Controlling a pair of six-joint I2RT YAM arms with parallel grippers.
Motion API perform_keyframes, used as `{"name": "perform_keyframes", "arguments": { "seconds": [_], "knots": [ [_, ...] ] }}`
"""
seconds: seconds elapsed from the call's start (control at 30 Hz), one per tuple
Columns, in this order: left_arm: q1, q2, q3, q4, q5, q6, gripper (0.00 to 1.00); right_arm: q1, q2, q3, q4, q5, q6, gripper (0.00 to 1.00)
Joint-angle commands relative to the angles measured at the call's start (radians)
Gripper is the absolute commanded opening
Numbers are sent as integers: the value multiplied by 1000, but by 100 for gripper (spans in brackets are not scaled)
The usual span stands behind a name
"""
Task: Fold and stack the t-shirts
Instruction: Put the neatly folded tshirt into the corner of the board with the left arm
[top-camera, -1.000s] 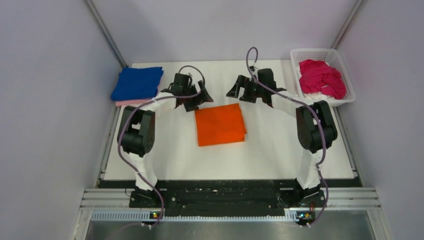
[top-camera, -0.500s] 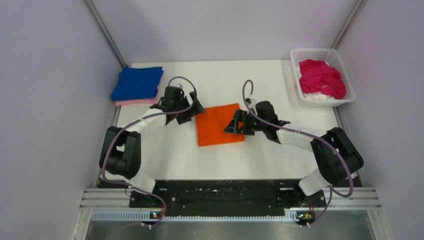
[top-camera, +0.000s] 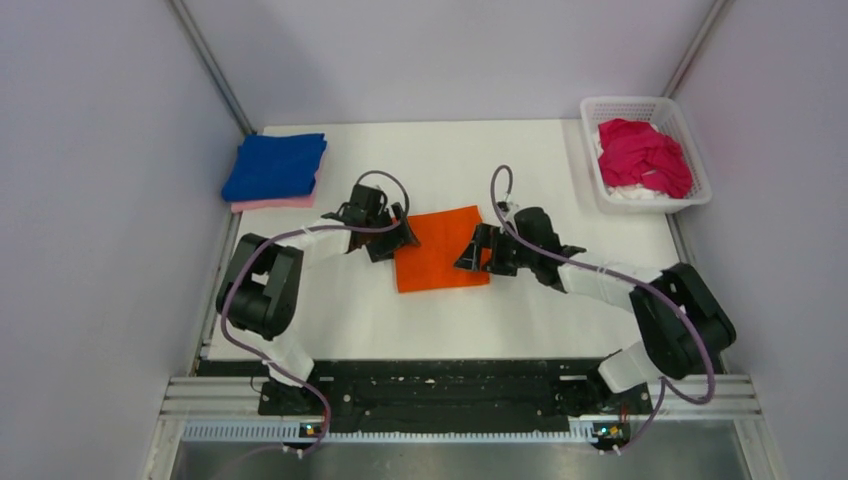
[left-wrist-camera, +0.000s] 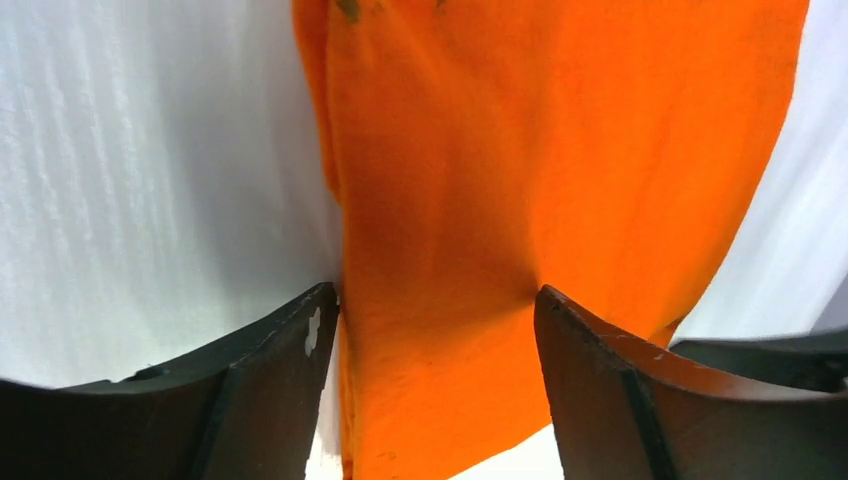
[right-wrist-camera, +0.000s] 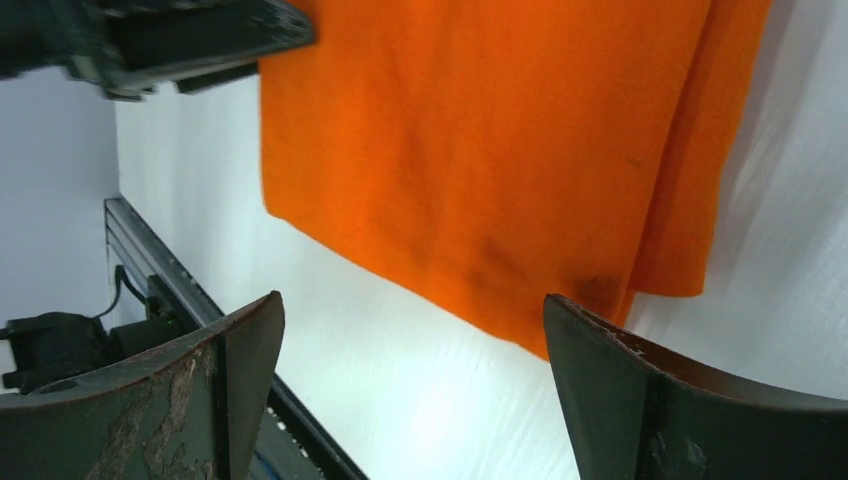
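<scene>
The orange t-shirt (top-camera: 440, 250) lies folded in a flat rectangle, with a few dark specks, mid-way across the white table (top-camera: 560, 170). The left gripper (left-wrist-camera: 435, 300) straddles its left edge, jaws well apart with cloth between them, perhaps just touching. The right gripper (right-wrist-camera: 412, 305) hangs wide open at its right edge, holding nothing.

**White table boxed in by pale walls**

A white table (top-camera: 440, 320) fills the middle. Plain pale lilac-grey walls close it in: the back wall (top-camera: 440, 60) at 12 o'clock, the left wall (top-camera: 90, 250) at 9, the right wall (top-camera: 780, 300) at 3. Slim metal posts (top-camera: 212, 68) run up the two far corners. At 6 o'clock lie an aluminium rail (top-camera: 210, 395), a black base plate (top-camera: 450, 385) and a dull metal sheet (top-camera: 460, 455). The light is even and soft.
</scene>
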Motion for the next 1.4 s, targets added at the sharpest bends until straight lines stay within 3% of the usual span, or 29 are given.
{"name": "perform_keyframes", "arguments": {
  "seconds": [0.0, 0.17, 0.2, 0.27, 0.3, 0.5, 0.8, 1.0, 1.37],
  "knots": [
    [-51, 40, 24, -24, -93, 4, 73, 3, -189, 34, -66, 86, -24, 99],
    [-111, 134, 119, -120, -200, 16, 41, -2, -394, 28, -226, 333, -6, 99],
    [-126, 150, 146, -144, -226, 22, 33, -3, -440, 22, -258, 401, 6, 99],
    [-158, 180, 205, -204, -322, 33, 5, -8, -527, -4, -310, 551, 31, 99],
    [-172, 193, 238, -236, -360, 47, 0, -11, -571, -22, -328, 608, 41, 99],
    [-201, 232, 434, -398, -626, 140, 0, -53, -770, -82, -445, 736, -1, 99],
    [-199, 252, 622, -448, -928, 351, 0, -76, -831, -103, -533, 804, -53, 99],
    [-174, 259, 637, -304, -1057, 591, 0, -83, -816, -95, -531, 820, -88, 99],
    [-43, 251, 660, -44, -1086, 964, 0, -113, -718, -48, -508, 848, -143, 99]
  ]
}}
